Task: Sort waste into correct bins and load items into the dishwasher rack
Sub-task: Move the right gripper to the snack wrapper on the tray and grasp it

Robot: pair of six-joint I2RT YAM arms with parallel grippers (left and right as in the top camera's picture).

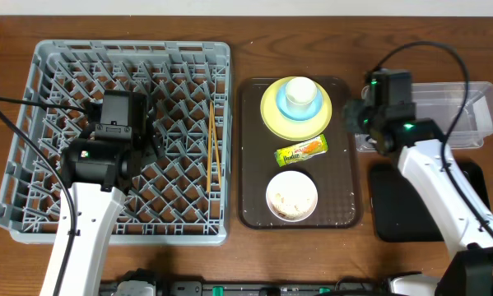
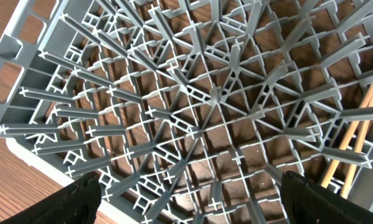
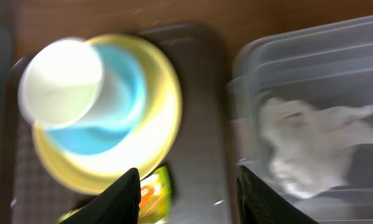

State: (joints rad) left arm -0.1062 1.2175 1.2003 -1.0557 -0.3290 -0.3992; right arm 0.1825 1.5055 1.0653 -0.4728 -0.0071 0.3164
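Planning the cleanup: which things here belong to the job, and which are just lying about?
Job: dishwasher rack, chopsticks, yellow plate, white cup, blue dish, white bowl, food scraps, snack wrapper, napkin, clear tub, black tray.
Lying about: brown serving tray.

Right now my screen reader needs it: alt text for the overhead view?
Brown tray holds a white cup in a blue dish on a yellow plate, a snack wrapper and a white bowl. Grey rack to its left holds chopsticks; clear tub lies right.
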